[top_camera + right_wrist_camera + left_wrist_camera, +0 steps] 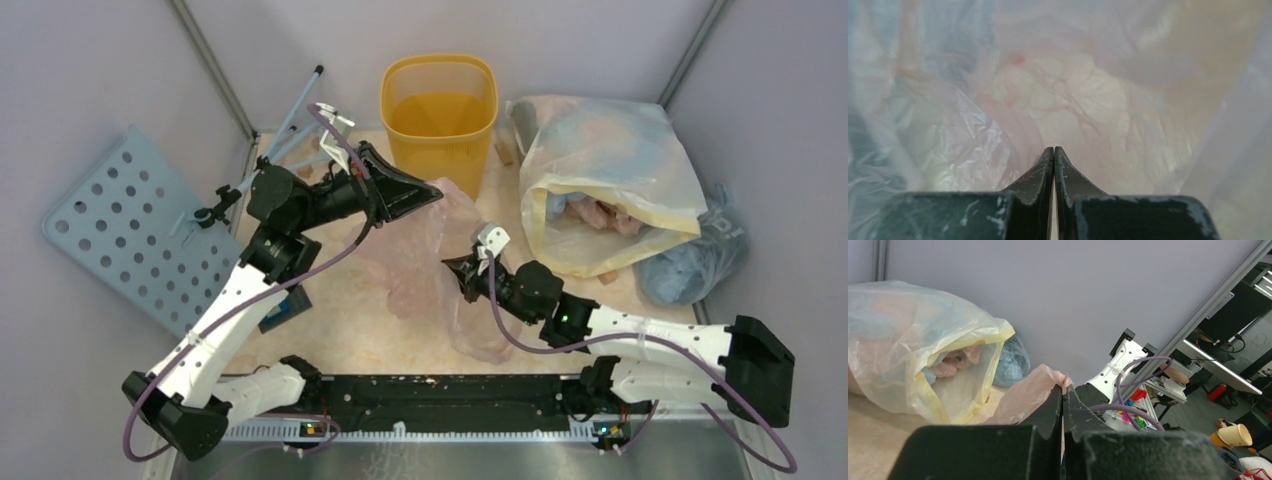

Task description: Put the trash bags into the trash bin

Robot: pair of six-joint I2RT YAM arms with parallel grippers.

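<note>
The left gripper [1064,390] is pinched tight on a corner of the thin, translucent pale pink plastic film bag [412,258]. It holds that edge raised just beside the near wall of the yellow-orange translucent plastic wastebasket [430,150]. The right gripper [1053,150] also has its jaws pressed together, with film filling its view. It seems to nip a fold, though the wrist view is too close to be sure. The rest of the bag sags between both grippers onto the beige tabletop [340,335]. Right of the wastebasket lie a large whitish-yellow translucent sack [610,150] and a grey-blue plastic bag [700,260].
</note>
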